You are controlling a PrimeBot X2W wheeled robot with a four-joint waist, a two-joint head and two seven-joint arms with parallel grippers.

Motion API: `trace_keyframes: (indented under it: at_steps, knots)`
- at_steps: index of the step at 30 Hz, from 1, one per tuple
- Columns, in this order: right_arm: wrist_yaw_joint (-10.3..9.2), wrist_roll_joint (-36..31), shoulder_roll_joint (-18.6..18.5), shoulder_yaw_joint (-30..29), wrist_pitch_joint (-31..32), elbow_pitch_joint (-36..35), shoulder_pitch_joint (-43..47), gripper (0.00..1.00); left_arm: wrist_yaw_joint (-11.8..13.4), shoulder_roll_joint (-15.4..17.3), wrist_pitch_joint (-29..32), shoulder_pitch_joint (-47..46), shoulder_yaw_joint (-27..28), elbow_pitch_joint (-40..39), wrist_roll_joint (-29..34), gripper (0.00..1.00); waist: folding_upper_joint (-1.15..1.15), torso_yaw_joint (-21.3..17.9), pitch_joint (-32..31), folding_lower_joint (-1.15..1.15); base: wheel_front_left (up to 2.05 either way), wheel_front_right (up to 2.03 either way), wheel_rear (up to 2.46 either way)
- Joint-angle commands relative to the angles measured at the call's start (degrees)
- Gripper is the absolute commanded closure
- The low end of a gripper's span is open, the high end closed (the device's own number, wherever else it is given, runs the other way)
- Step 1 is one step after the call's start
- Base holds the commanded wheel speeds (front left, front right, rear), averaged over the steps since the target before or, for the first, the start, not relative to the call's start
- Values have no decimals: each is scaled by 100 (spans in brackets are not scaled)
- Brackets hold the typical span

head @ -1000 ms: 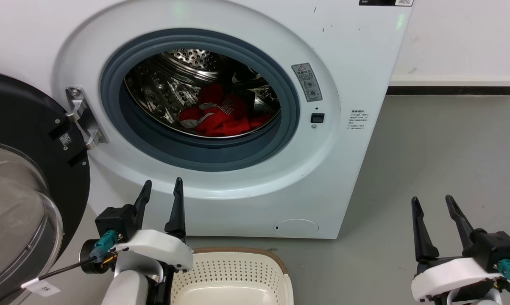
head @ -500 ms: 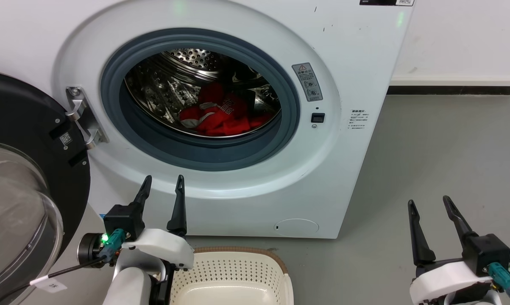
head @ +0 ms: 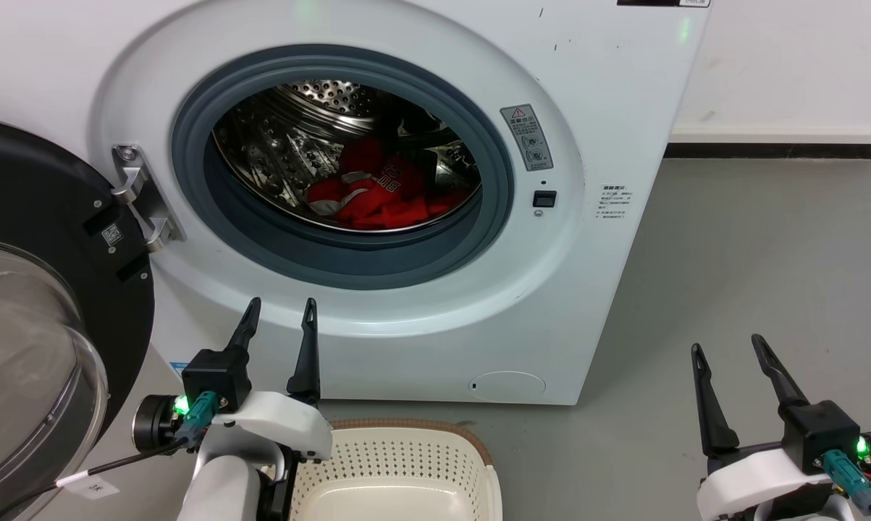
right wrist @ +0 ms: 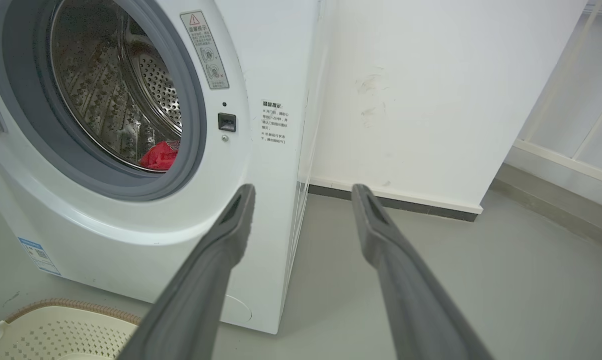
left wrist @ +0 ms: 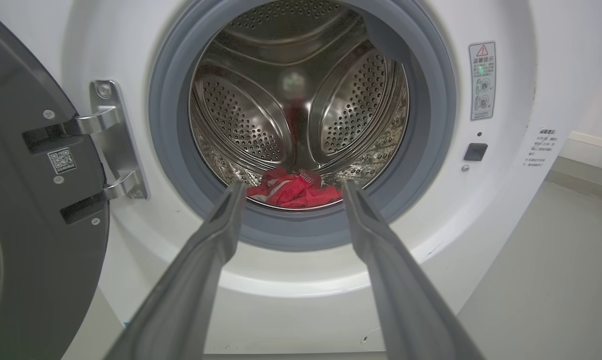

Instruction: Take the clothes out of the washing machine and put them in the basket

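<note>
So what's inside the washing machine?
Red clothes lie in a heap at the bottom of the steel drum of the washing machine. One shows letters and pale trim. Whatever lies under the heap is covered, so I cannot count them.

Two long tapered black fingers (head: 305, 354) on left end effector (head: 281, 310); black block base, white wrist shell (head: 276, 418), teal plug (head: 198, 418), green light (head: 182, 405), thin black cable (head: 116, 457), white tag (head: 91, 488). Same build on right end effector (head: 726, 346).
</note>
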Motion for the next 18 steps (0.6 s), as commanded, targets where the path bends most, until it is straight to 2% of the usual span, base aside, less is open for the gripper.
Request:
trace_keyframes:
  at_steps: [1, 9, 18]
  knots:
    - [-2, 55, 11, 11, 3, -11, 21, 0, 23, 9, -15, -66, -1, 11, -23, 0, 0, 3, 6, 0, 0, 0, 0]
    - [-2, 107, 12, 44, 40, -71, -18, 0, 85, 9, -15, -122, -48, -3, -17, 0, 0, -4, 87, 0, 0, 0, 0]
    - [-2, 202, 12, 195, 121, -484, -266, 0, 218, 7, -14, -738, 62, 270, -3, 0, 0, -220, 737, 0, 0, 0, 0]
